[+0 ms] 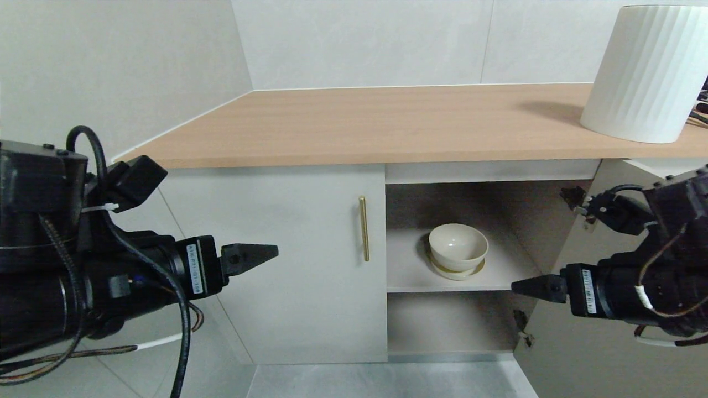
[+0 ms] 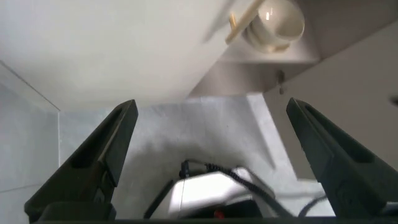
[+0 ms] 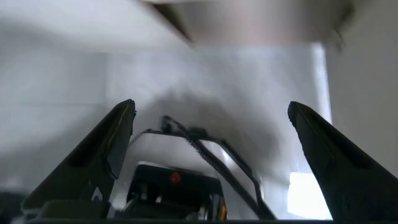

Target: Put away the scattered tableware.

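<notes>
Bowl (image 1: 458,246) sits on plate (image 1: 457,271) on mid shelf (image 1: 409,265), left gripper (image 1: 260,255) & right gripper (image 1: 525,287) both w/ fingers spread, holding nothing; risk: right gripper, just by open door (image 1: 553,342), clips shelf edge & rattles bowl.

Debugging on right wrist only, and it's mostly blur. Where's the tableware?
Observer: A bowl sits on a saucer on the middle shelf.
Operator: Doors?
Observer: Right door is swung open; left door is closed.
Operator: My gripper versus the bowl?
Observer: In the head view, the right gripper tip lines up with the shelf's front right corner, apart from the bowl.
</notes>
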Tool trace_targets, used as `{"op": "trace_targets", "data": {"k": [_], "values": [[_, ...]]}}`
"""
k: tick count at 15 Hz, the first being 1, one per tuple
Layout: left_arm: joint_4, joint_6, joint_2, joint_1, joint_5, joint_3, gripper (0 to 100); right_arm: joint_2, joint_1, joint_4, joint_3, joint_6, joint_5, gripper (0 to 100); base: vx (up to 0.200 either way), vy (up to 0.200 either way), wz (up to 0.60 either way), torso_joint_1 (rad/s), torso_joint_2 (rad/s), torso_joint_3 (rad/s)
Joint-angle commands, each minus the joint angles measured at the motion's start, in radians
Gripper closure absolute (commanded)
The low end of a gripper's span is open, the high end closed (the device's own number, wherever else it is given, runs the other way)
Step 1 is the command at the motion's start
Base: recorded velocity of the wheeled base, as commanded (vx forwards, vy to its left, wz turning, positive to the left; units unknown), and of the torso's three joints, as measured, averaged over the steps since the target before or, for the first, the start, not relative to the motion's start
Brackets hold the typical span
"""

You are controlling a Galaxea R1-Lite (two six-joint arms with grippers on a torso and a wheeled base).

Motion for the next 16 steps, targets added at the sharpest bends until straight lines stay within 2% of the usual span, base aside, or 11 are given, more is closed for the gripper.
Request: {"op": "trace_targets", "data": {"k": [1,9,16], "values": [[-0.001,0.0,-0.027,0.008,-0.001,0.008,0,-0.102,0.041,0.002,0.034,-0.006,-0.003,0,0.0,0.0,0.0,0.0,0.0,0.0],[-0.001,0.001,-0.026,0.007,-0.002,0.029,0,-0.135,0.048,0.002,0.073,-0.061,-0.003,0,0.0,0.0,0.0,0.0,0.0,0.0],[-0.001,0.001,-0.021,0.005,-0.002,0.032,0,-0.134,0.071,0.003,0.086,-0.07,-0.005,0,-0.2,0.0,0.0,0.004,0.0,0.002]]}}
